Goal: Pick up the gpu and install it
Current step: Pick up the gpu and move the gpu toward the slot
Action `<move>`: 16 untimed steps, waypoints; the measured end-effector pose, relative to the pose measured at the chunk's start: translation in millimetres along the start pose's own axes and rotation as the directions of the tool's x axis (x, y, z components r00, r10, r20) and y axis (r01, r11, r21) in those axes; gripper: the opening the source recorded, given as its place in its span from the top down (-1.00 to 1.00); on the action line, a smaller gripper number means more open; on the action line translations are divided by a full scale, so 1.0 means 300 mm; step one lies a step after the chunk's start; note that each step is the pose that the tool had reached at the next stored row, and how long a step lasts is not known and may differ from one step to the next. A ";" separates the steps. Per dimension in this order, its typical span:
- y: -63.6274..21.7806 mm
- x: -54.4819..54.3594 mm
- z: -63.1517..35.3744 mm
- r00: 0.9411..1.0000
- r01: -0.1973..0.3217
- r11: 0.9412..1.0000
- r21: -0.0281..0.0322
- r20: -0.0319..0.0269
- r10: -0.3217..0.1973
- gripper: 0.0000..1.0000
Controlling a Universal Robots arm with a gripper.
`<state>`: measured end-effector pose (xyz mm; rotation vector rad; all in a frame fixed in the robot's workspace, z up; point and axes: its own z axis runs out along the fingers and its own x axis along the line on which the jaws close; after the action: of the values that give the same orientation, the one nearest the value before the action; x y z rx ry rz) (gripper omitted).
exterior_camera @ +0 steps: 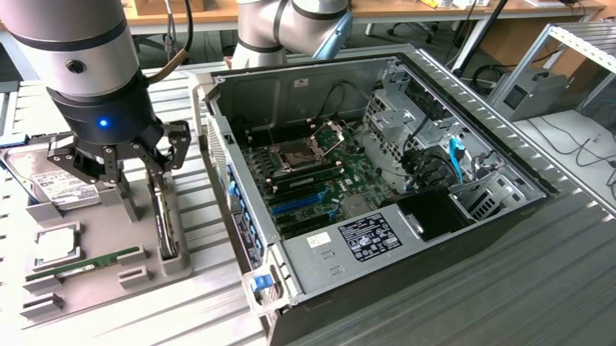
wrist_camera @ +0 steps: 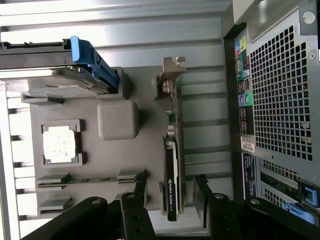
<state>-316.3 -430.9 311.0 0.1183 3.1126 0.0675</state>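
Wrist view: the gpu (wrist_camera: 172, 165) stands on edge in a slot of the grey moulded tray (wrist_camera: 117, 120). It is a thin dark card with white edge lettering that looks like NVIDIA and a silver bent-metal bracket (wrist_camera: 172, 70) at one end. The gripper (wrist_camera: 171, 197) straddles it, black fingers (wrist_camera: 141, 192) apart and clear of both faces. A square CPU (wrist_camera: 60, 143), a green RAM stick (wrist_camera: 90, 179) and a white-labelled hard drive (wrist_camera: 50, 85) share the tray. The computer case (wrist_camera: 280, 100), its rear panel perforated steel, stands just beside.
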 end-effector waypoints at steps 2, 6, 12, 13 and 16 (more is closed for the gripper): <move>0.000 0.000 0.000 1.000 0.000 1.000 0.000 0.000 0.000 0.00; 0.000 0.000 0.001 1.000 0.000 1.000 0.000 0.000 0.000 0.00; 0.001 -0.014 0.001 1.000 0.000 1.000 0.000 0.000 0.000 0.00; 0.001 -0.016 0.001 1.000 0.000 1.000 0.000 0.000 0.000 0.00; 0.001 -0.016 0.009 1.000 0.000 1.000 0.000 0.000 0.000 0.00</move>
<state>-311.4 -430.9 308.5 0.1184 3.1125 0.0676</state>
